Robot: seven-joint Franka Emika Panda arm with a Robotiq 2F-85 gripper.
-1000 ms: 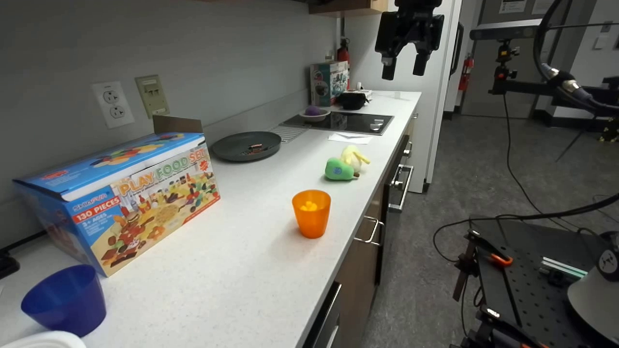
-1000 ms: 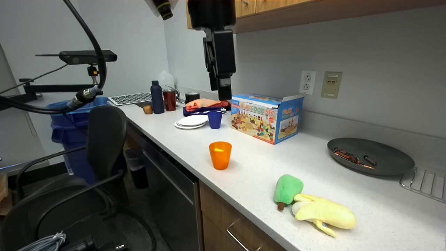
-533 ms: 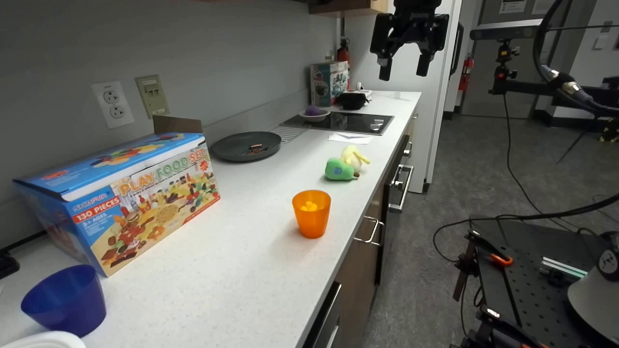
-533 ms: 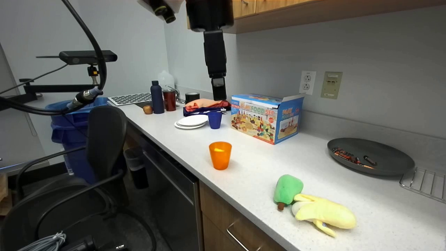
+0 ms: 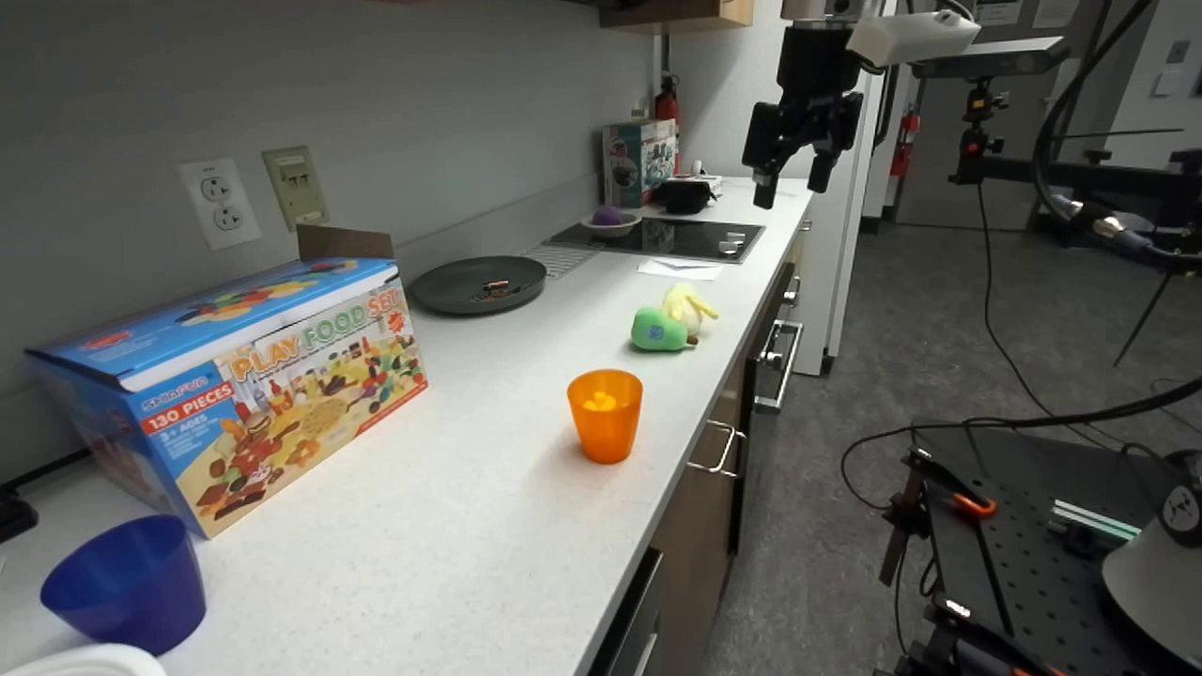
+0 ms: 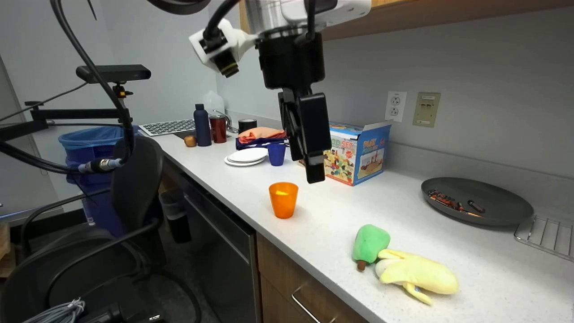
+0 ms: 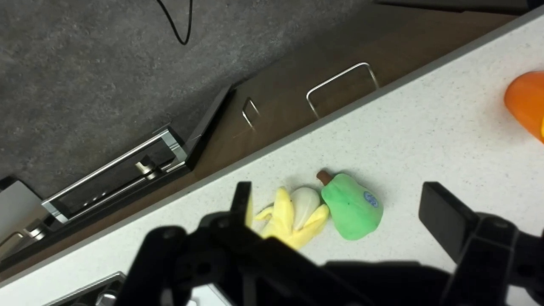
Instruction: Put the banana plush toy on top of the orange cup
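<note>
The banana plush toy (image 5: 685, 305) lies on the white counter; it is pale yellow with peeled flaps and a whitish tip. It shows fully in an exterior view (image 6: 421, 271) and partly behind a finger in the wrist view (image 7: 283, 205). The orange cup (image 5: 606, 427) stands upright with something yellow in it; it also shows in an exterior view (image 6: 284, 202) and at the right edge of the wrist view (image 7: 527, 100). My gripper (image 5: 793, 183) is open and empty, above the counter. In the wrist view the toys lie below the gripper (image 7: 340, 202).
A green pear plush (image 6: 370, 242) touches or nearly touches the banana, on the orange cup's side. A play food box (image 5: 282, 376), a dark blue cup (image 5: 131, 582) and a dark pan (image 6: 475, 202) stand on the counter. The counter's edge (image 7: 297, 131) runs close to the toys.
My gripper has come down and, in an exterior view, shifted toward the plush toys, with the wrist turning and tilting. The toys and the cup have not moved.
</note>
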